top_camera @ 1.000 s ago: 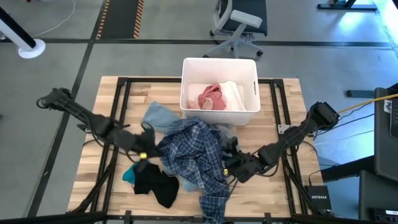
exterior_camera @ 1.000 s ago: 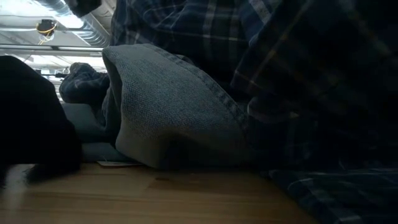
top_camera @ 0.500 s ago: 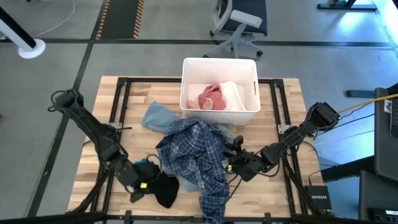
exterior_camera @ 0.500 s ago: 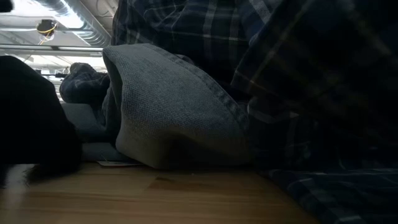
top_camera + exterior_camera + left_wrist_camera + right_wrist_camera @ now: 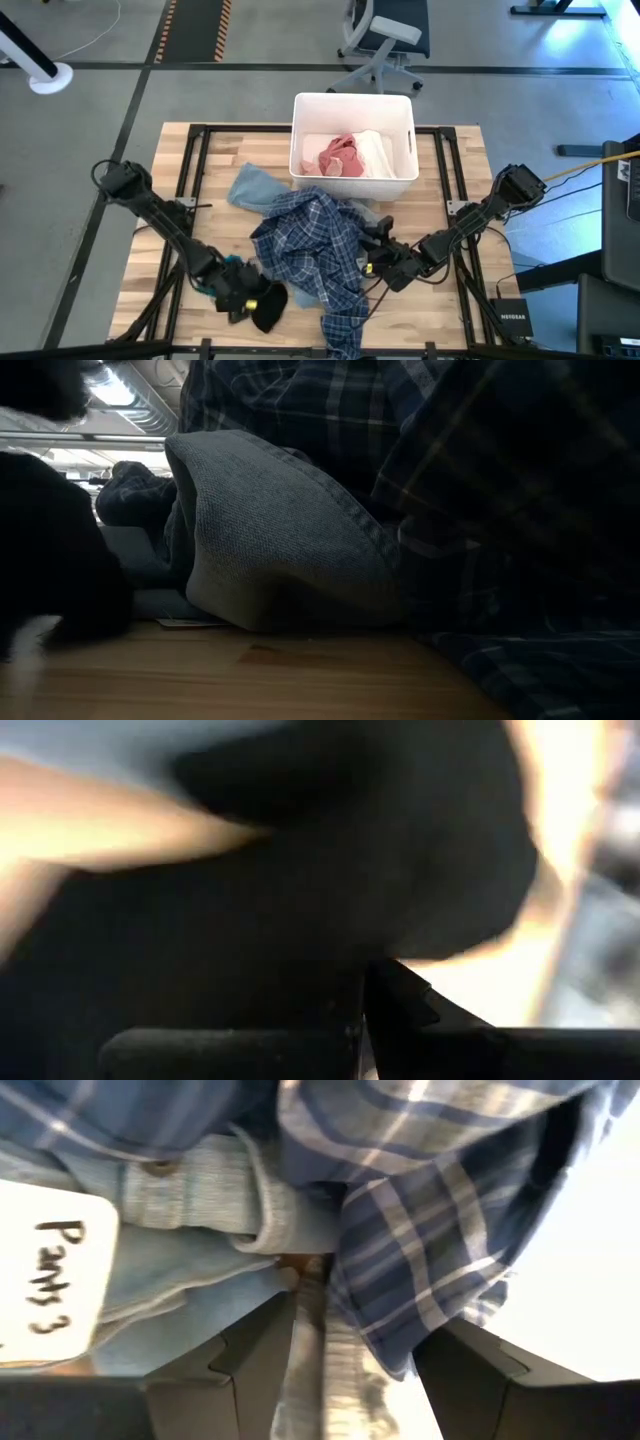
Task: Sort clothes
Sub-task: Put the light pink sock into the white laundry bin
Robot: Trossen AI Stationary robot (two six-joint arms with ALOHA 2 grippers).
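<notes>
Plaid shirt point(image 5: 312, 250) sprawls mid-table, spilling toward the front edge, partly covering the light blue-grey garment point(image 5: 253, 186) that pokes out just beside the bin's front-left corner. Black garment point(image 5: 262, 305) sits bunched near the front-left of the table point(image 5: 440, 315), a sliver of teal cloth point(image 5: 203, 287) touching it on its left side. Pink garment point(image 5: 338, 154) and white garment point(image 5: 375, 153) lie inside the white bin point(image 5: 353, 104) at the table's back centre. Left pincer point(image 5: 240, 296) is down on the black garment; left wrist view is filled with dark fabric right at the fingers, which are shut. Right pincer point(image 5: 375, 262) is at the plaid shirt's right edge; right wrist view shows its fingers point(image 5: 250, 1360) spread apart, with plaid shirt point(image 5: 430, 1230) and blue-grey fabric point(image 5: 190, 1250) in the gap, and a white label point(image 5: 45, 1275) reading "Pants 3" on the blue-grey piece. Low view: grey-blue folded cloth point(image 5: 280, 530) resting on the table, plaid point(image 5: 480, 480) draped over it.
</notes>
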